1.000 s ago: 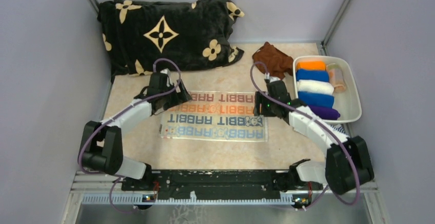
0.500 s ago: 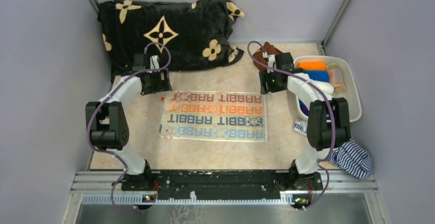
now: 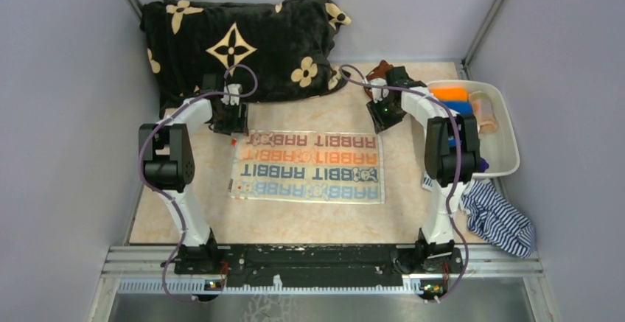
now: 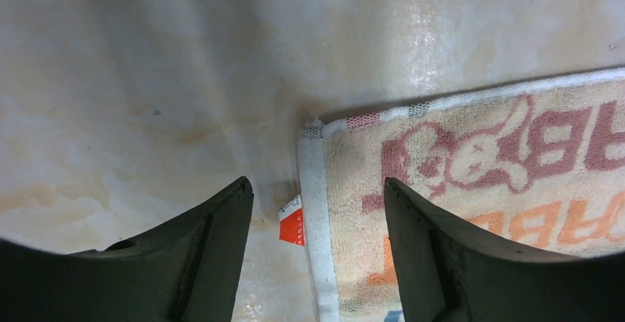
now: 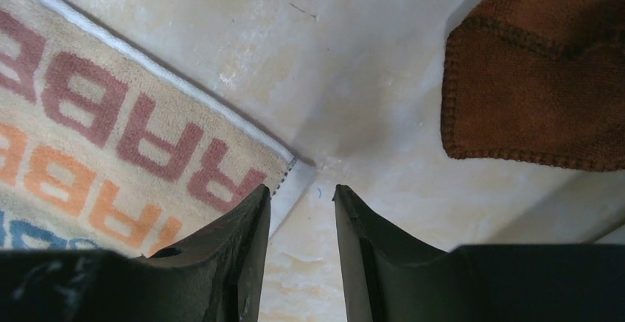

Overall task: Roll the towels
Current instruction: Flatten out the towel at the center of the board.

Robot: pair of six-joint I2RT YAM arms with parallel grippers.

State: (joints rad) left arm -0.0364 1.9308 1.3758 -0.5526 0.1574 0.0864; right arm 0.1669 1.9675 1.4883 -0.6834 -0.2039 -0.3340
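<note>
Entering item one, said the clerk: printed towel (image 3: 308, 166). Position?

Checker: Flat, mid-table, long axis running left to right, the lettering rows along it. Its far edge lay under both tools.

Clerk: Item two, left gripper (image 3: 227, 119). Condition?

Checker: Jaws spread wide, pinching nothing. It stood over the far-left corner, with the towel's left hem running between the fingers. Item three, right gripper (image 3: 385, 116): jaws apart but narrower, also empty, the far-right corner reaching just to one fingertip. Each arm was nearest its own corner, so I judged a roll would run from the far edge toward the near one, across the short side.

Clerk: Differences between views?

Checker: The left wrist camera showed a red tag (image 4: 291, 226) at the left hem (overhead, a mere speck). The right wrist camera showed the brown towel (image 5: 545, 79) close by but apart from the printed one, whereas overhead the arm hid most of it. Only the overhead view showed the tray (image 3: 508, 127) of rolls (image 3: 447, 93), far right.
</note>
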